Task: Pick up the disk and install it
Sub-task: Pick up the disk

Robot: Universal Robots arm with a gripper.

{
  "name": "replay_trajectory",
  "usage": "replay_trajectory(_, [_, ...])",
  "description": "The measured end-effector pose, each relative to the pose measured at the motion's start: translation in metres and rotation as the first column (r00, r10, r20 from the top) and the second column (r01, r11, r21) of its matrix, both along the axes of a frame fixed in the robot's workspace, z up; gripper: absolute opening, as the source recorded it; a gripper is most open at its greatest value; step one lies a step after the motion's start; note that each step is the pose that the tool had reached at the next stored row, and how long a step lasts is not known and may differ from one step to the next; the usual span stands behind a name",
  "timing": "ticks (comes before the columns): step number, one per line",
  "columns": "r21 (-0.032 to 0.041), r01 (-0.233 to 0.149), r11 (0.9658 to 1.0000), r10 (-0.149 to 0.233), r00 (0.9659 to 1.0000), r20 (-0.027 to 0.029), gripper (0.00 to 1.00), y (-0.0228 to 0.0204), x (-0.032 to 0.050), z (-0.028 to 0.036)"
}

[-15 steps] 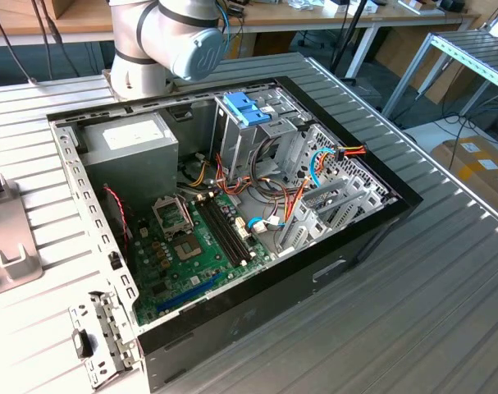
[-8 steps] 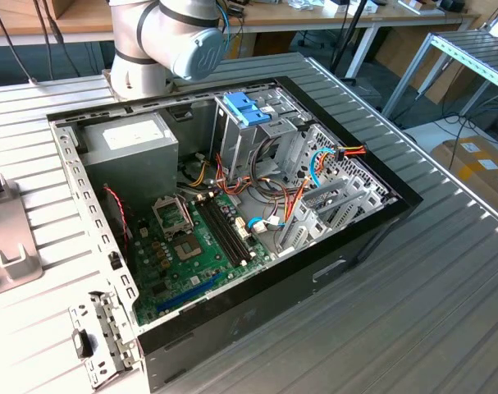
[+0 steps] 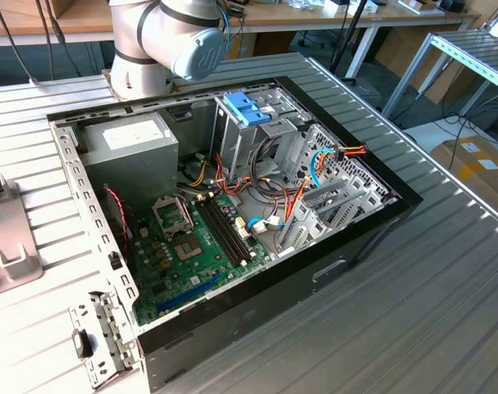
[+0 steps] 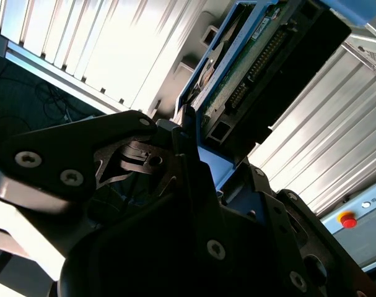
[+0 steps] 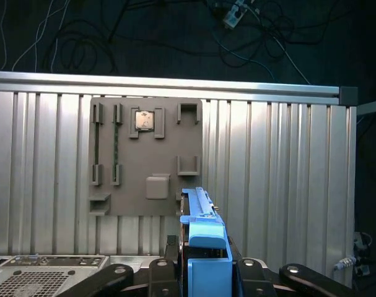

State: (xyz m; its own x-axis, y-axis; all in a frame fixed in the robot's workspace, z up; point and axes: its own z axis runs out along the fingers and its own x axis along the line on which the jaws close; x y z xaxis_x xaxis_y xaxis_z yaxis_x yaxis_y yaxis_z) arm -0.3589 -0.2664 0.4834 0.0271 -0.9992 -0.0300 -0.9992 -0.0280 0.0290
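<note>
Found the tool [image 5: 204, 278] clamped on the disk [image 5: 206, 238] [image 4: 256, 62], hold taken at a blue plastic end piece in both wrist views, with most of the body projecting past the tool and the green circuit face and connector row exposed in the second wrist view. Noted the disk held well apart from the ribbed worktop [image 5: 280, 185], with the grey fixture plate [image 5: 147, 161] lying far beyond the tool. Recorded the open computer case [image 3: 232, 205] in the exterior view, with the drive cage [image 3: 247, 108] and its light-blue handles crowded by orange and blue cables [image 3: 298, 193]; unable to fix the cage's position relative to the tool. Judged the main hazard as slipping or twisting in the grip, owing to smooth plastic contact and a long overhang. Judged a second hazard as jamming at the cage mouth through slight tilt of the side rails. Flagged possible snagging on loose cables, and knocking of the exposed connector against sheet metal. Unable to confirm depth of grip from these views.
</note>
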Motion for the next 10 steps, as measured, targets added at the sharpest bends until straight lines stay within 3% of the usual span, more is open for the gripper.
replay_trajectory(10, [0.0,0.0,1.0,0.0,1.0,0.0,0.37,0.0,0.0101,0.0])
